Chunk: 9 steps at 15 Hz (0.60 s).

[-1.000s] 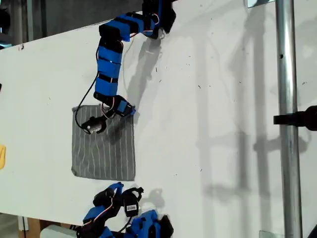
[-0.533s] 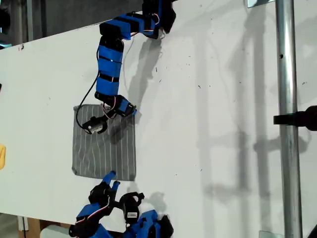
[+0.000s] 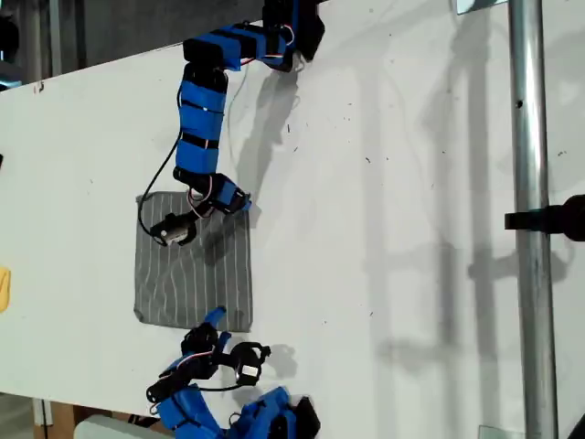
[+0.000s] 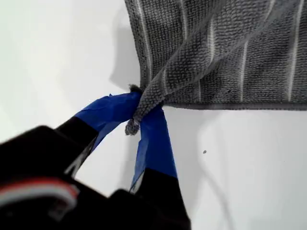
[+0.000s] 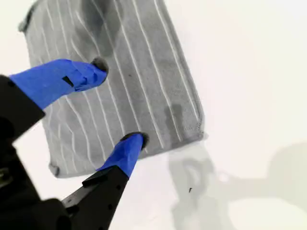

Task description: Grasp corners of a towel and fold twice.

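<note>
Grey cloth with fine pale parallel stripes, the towel (image 3: pixel 196 274), lies flat on the white table (image 3: pixel 384 183) toward the exterior view's left, between the two blue-and-black arms. Its outline in that view is close to square, with faint ripples across the surface.

My first gripper (image 3: pixel 174 230) belongs to the arm that reaches down from the exterior view's top. It sits over the part of the towel that is nearest the exterior view's upper right. In the first wrist view, my first gripper (image 4: pixel 139 112) has its blue-taped jaws pressed together on a pointed tip of the cloth, a corner (image 4: pixel 132 125), which protrudes slightly below the pinch. A strip of the towel (image 4: pixel 230 57) rises from the flat layer into the jaws, while the rest stays on the table.

My second gripper (image 3: pixel 210 325) belongs to the arm at the exterior view's bottom. It is at the towel's lower edge in that view, toward the lower right corner. In the second wrist view, my second gripper (image 5: pixel 117 103) has its jaws spread wide and grips nothing. One blue tip is over the striped surface of the towel (image 5: pixel 134 72); the other is at the near edge.

A small yellow object (image 3: pixel 4 288) sits at the exterior view's left edge, well apart from the towel. A vertical metal pole (image 3: pixel 530 229) crosses the exterior view's right.
</note>
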Each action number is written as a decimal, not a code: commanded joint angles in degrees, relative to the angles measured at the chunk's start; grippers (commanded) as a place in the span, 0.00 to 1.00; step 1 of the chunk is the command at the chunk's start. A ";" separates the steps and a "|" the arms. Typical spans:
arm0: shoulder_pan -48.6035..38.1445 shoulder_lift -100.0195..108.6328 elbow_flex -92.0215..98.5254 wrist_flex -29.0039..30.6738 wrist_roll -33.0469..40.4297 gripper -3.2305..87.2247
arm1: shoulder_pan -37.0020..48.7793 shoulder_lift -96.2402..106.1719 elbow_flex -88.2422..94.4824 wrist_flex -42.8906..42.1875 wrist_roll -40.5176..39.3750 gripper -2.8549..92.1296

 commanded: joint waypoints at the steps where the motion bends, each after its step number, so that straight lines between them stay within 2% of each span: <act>1: -2.64 -2.72 5.45 -8.00 -0.70 0.29 | -0.35 6.68 -0.09 -0.79 0.53 0.03; 3: -4.04 -8.09 7.29 -11.43 -1.49 0.29 | -0.44 7.82 0.62 -1.14 0.53 0.03; 6: -4.57 -20.48 3.60 -12.30 -2.64 0.28 | -0.62 9.40 1.41 -1.23 0.62 0.03; 7: -4.39 -25.84 0.88 -11.69 -3.16 0.27 | -0.62 10.02 2.02 -1.41 0.62 0.03; 8: -4.22 -31.55 -4.48 -7.29 -3.78 0.25 | -0.62 10.46 2.55 -1.49 0.62 0.03; 9: -3.78 -35.24 -8.26 -4.48 -4.04 0.17 | -0.53 10.99 3.16 -1.67 0.62 0.03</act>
